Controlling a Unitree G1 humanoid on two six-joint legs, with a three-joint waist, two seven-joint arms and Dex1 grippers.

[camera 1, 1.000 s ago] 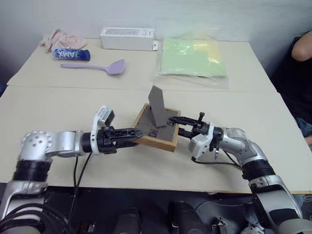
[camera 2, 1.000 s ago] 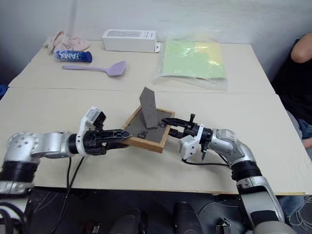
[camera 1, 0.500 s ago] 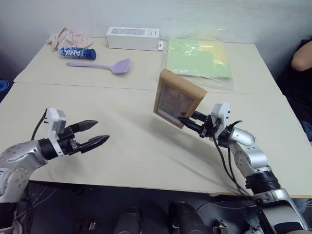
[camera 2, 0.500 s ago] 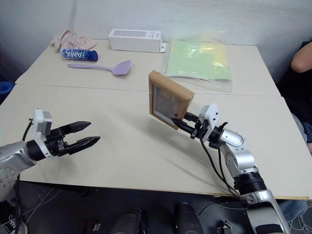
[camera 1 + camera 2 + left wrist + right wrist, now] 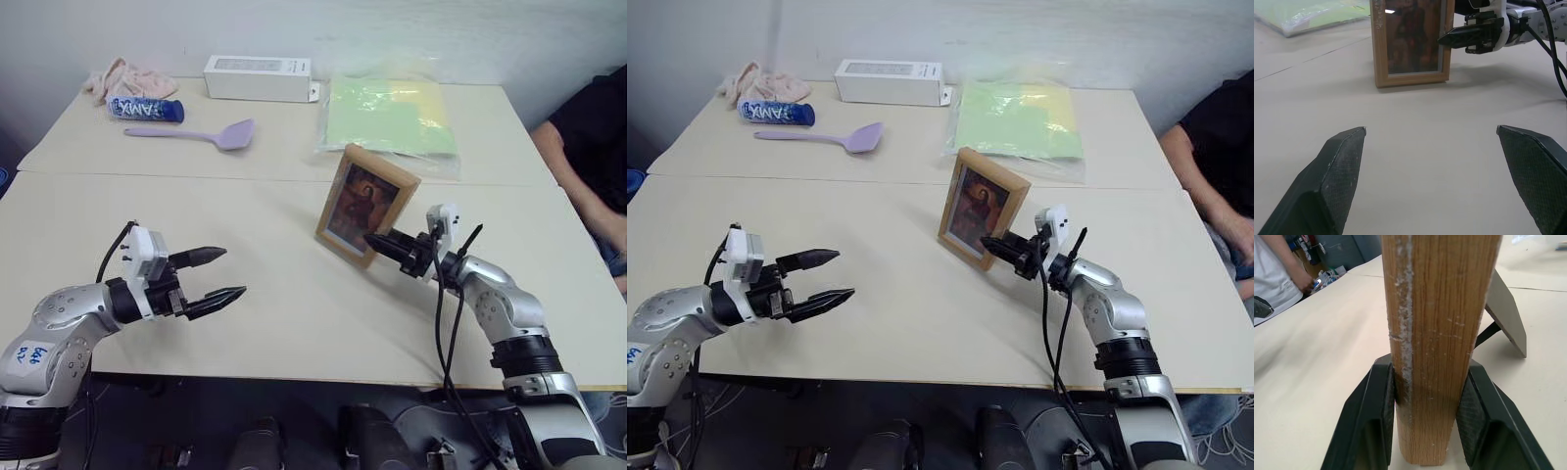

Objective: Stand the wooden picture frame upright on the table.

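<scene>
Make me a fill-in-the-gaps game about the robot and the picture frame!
1. The wooden picture frame stands ____ on the table.
2. The ____ gripper pinches the frame's edge.
3. The left gripper is ____ and holds nothing.
4. The purple spatula lies beside a blue ____.

Missing words: upright; right; open; can

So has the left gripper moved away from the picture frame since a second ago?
Yes. The left gripper has let go and pulled back leftward across the table, open, well short of the wooden picture frame.
</scene>
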